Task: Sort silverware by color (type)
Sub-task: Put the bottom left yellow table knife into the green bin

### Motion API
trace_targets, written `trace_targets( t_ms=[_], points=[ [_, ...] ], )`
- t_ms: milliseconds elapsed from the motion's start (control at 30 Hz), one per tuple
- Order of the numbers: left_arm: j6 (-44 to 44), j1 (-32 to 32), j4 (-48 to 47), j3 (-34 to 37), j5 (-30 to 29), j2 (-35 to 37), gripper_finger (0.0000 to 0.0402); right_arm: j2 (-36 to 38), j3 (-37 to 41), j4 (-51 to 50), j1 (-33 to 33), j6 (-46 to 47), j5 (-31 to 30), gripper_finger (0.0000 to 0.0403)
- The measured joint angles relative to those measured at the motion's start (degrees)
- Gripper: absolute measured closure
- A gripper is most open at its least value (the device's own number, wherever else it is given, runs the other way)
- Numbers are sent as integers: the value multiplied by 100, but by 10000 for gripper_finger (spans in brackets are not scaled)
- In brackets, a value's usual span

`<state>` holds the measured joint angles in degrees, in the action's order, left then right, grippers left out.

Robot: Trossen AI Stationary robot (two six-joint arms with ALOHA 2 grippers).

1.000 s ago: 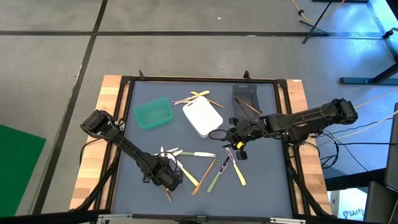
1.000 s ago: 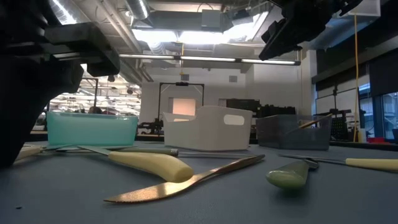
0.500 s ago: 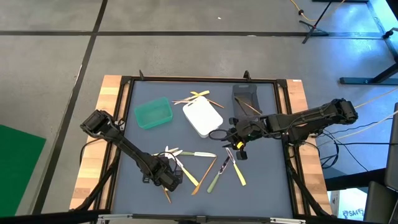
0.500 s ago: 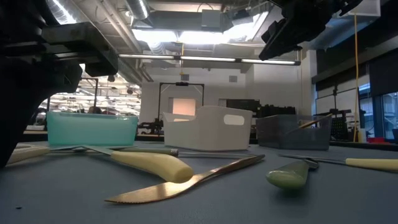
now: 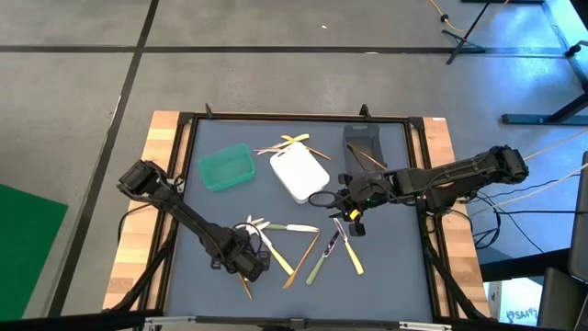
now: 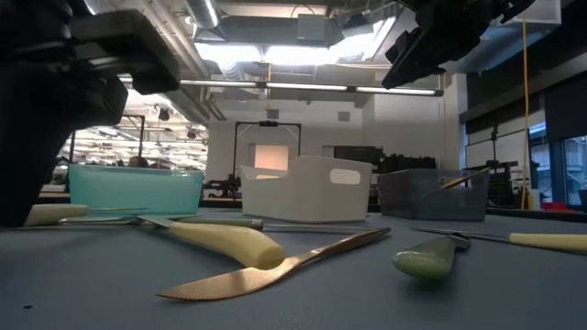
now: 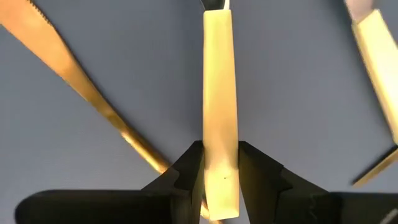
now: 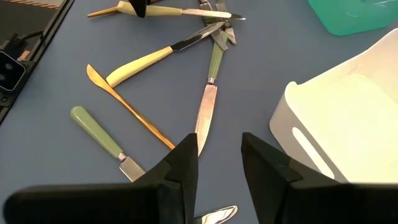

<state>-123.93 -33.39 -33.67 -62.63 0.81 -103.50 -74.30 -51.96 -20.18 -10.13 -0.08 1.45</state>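
Observation:
My left gripper (image 5: 243,263) is at the near left of the table, shut on a pale yellow-handled utensil (image 7: 219,99). It also shows in the low view (image 6: 55,101). My right gripper (image 5: 342,206) hangs open and empty above the table's middle, beside the white container (image 5: 299,173). Its own view (image 8: 219,165) looks down on loose silverware: a gold knife (image 8: 127,106), green-handled knives (image 8: 99,134) and a yellow-handled one (image 8: 140,64), all lying flat on the table. My left gripper pinches the pale yellow handle near its free end (image 7: 221,177) between its two fingers (image 7: 189,177). The fingers lie on the handle's two long sides and the utensil runs straight out ahead of them. In the low view the handle (image 6: 57,214) lies about level, just above the table.
A green container (image 5: 226,168), the white one and a grey one (image 5: 361,145) stand in a row at the far side. Several utensils (image 5: 292,143) lie behind the white one. A gold piece (image 5: 371,159) rests in the grey one. A gold knife (image 7: 81,93) passes under my left fingers.
My left gripper has gone up a little, shut on the pale yellow handle. The handle end has risen with it and now lies more level. My right gripper has kept still.

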Motion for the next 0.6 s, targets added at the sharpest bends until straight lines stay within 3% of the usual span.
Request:
trace_targets(
  t_ms=[400,600],
  points=[
    [968,99,-251,-2,36,797,324,0,0,0,-1,-20,0,292],
    [1556,467,-1024,-8,339,1510,324,-1,0,-2,-1,-20,1,292]
  ],
)
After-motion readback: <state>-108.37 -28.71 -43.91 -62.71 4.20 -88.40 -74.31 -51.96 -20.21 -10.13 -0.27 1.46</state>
